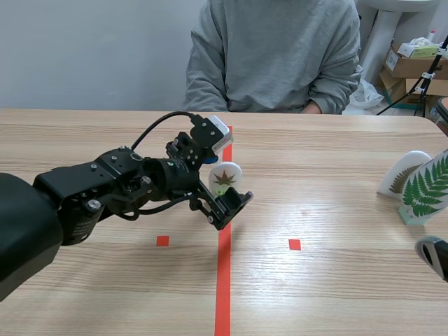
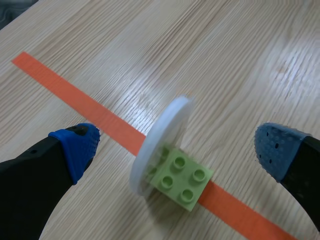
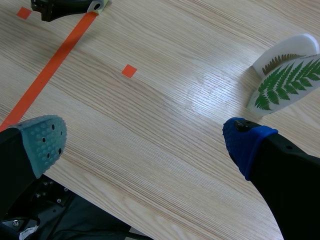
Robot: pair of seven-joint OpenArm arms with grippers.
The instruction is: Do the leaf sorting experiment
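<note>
A white oval card with a brown maple leaf [image 1: 225, 178] stands upright on the red tape line at the table's middle. In the left wrist view the card [image 2: 162, 142] shows edge-on, fixed in a light green brick base [image 2: 183, 178]. My left gripper [image 1: 222, 182] [image 2: 175, 150] is open, one blue pad on each side of the card and neither touching it. Two fern cards, one white-backed [image 1: 400, 175] [image 3: 280, 56] and one with a bright green fern [image 1: 427, 189] [image 3: 287, 82], stand at the right edge. Near them my right gripper [image 1: 435, 255] [image 3: 145, 142] hangs open over bare table, holding nothing.
A person in a grey sweatshirt [image 1: 273, 56] sits across the table, hands out of sight. Small red tape squares [image 1: 162, 241] [image 1: 295, 244] flank the long tape line [image 1: 222, 280]. Cardboard boxes [image 1: 413, 66] stand beyond the table's far right corner.
</note>
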